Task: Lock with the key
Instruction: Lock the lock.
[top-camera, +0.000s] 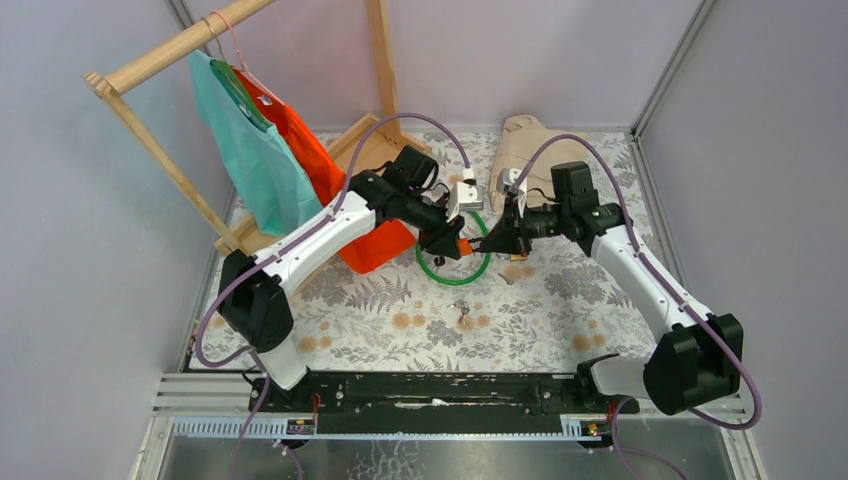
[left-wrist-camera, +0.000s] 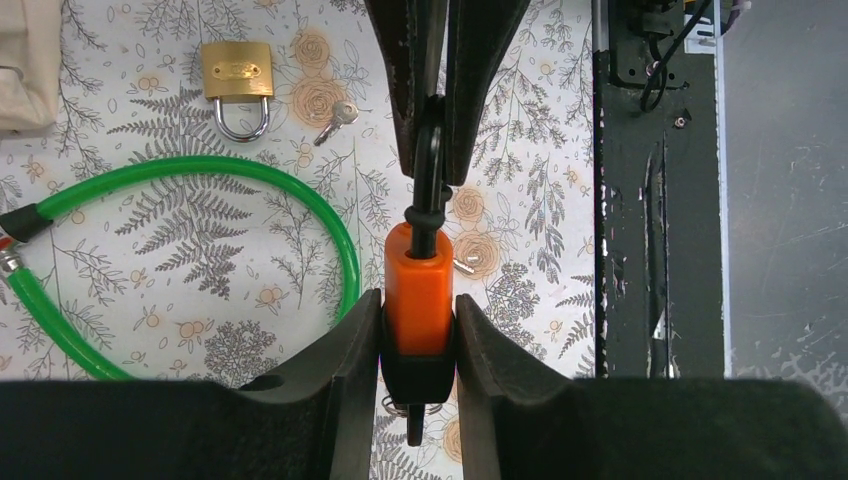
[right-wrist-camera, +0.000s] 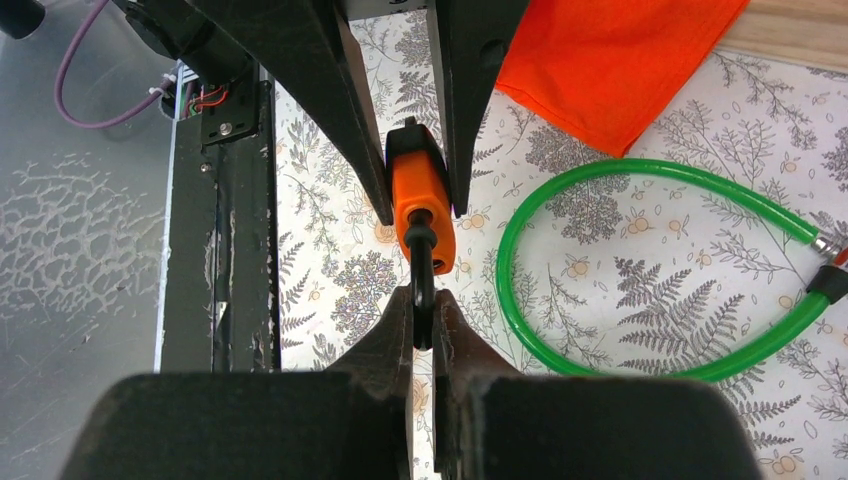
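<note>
Padlock (left-wrist-camera: 418, 290): boxy orange body, black curved shackle (right-wrist-camera: 423, 270)

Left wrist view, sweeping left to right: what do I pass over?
Cream cloth → brass padlock → small key → orange padlock → black rail.

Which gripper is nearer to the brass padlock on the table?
Right. The right gripper, shut on the shackle of the orange lock, is close to the brass padlock; the left gripper, gripping the lock's body, is farther away.
</note>
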